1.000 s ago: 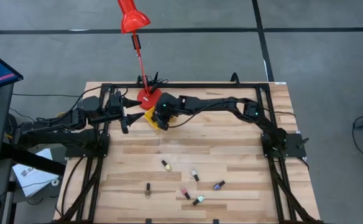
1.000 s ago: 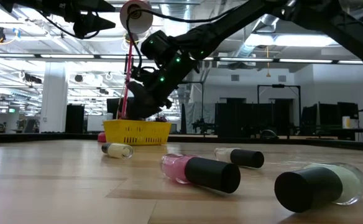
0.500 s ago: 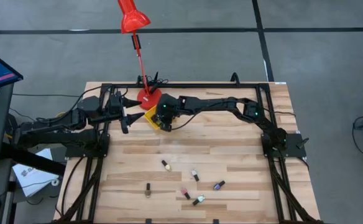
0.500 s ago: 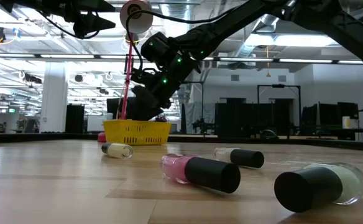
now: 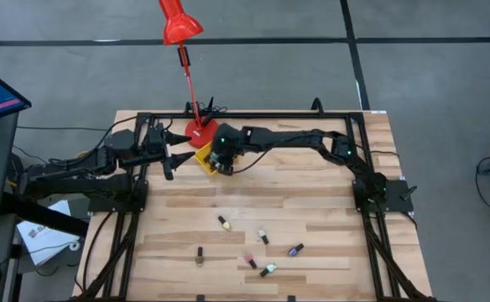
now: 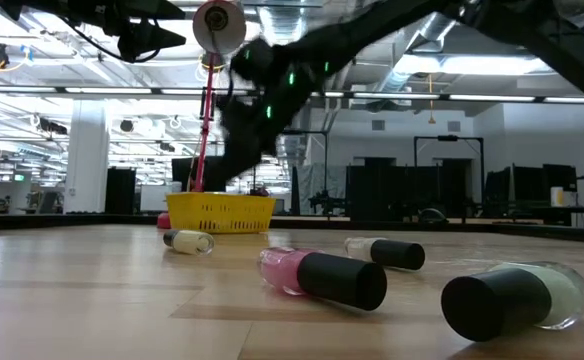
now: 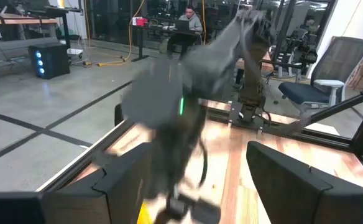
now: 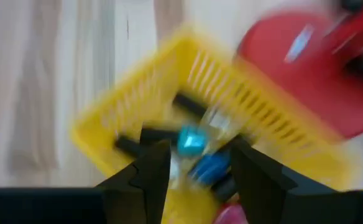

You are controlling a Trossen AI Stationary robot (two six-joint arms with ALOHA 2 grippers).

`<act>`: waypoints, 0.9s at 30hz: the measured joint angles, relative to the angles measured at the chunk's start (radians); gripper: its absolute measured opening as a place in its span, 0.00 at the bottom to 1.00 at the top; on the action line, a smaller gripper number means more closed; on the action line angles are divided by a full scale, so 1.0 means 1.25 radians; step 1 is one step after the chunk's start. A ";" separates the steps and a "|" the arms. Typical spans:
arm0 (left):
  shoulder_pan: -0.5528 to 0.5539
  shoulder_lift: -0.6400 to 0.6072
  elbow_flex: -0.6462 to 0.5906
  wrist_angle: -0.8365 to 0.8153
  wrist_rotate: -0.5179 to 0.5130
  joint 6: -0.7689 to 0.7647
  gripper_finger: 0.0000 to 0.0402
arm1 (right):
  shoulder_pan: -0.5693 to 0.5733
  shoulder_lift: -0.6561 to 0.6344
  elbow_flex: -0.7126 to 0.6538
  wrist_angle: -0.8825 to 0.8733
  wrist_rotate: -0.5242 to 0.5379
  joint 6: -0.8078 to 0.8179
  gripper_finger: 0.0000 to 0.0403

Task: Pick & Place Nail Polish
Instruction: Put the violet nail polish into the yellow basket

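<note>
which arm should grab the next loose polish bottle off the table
Probably right. The right claw hangs open and empty over the yellow basket, already working. The left claw waits at the table's far edge, no nearer the loose bottles.

yellow basket [image 8: 125, 106], red lamp [image 5: 180, 23], pale striped wooden table [image 5: 312, 218], pink bottle [image 6: 284, 270] with black cap.

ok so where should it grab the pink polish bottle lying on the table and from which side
The pink bottle lies flat on the table, dark cap toward the camera in the low view. Probably best to come straight down and close the tool across its round body or cap, at right angles to its length; it is clear of the neighbouring bottles.
</note>
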 joint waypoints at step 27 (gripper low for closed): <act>0.000 0.000 0.000 0.000 0.000 0.001 0.65 | 0.418 -0.382 0.042 -0.875 0.046 0.264 0.50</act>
